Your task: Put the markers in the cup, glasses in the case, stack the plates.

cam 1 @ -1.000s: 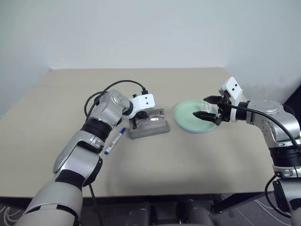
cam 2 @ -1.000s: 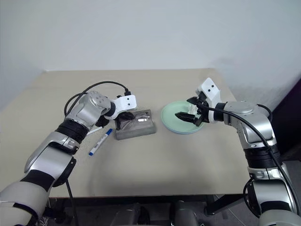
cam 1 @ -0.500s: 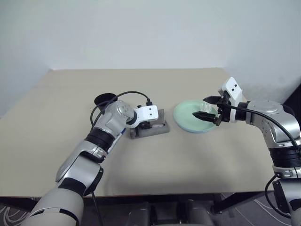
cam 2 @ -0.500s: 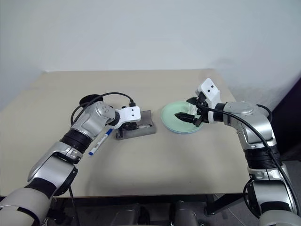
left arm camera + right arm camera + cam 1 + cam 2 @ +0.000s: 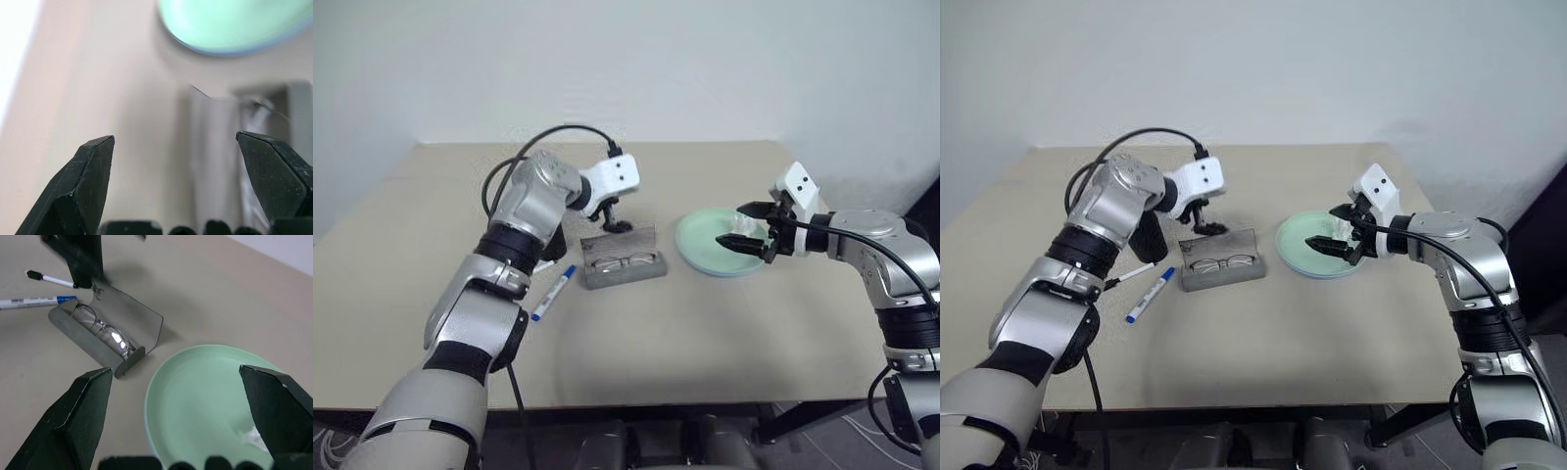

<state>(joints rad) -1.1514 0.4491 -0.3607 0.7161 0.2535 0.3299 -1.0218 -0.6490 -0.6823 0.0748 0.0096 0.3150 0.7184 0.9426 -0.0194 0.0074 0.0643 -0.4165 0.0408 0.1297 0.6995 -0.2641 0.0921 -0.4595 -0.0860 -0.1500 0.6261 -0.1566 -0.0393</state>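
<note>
Right wrist view, item list. Case [image 5: 105, 330]: grey, lid standing open, lying on the surface [image 5: 705, 333]; glasses [image 5: 100, 330] lie inside it. Markers: blue-capped marker [image 5: 34, 301] and black-capped marker [image 5: 51, 280] lie on the surface just beyond the case, side by side and apart. The blue-capped one carries a small printed label, too small to read. No other writing can be read.

Plates: light green plate [image 5: 205, 401] lies to the right of the case, with a thin blue rim [image 5: 230, 49] showing beneath it in the left wrist view. A crumpled white tissue [image 5: 254, 436] lies on the green plate.

Cup [image 5: 1148, 235]: black, largely hidden behind the left arm, standing left of the case.

Left gripper [image 5: 610, 217]: fingers spread wide, holding nothing, hanging above the far edge of the case.

Right gripper [image 5: 744, 227]: fingers spread wide, holding nothing, over the green plate beside the tissue.

Surface: plain beige, matte. Room: bare pale wall [image 5: 636, 69] behind.
</note>
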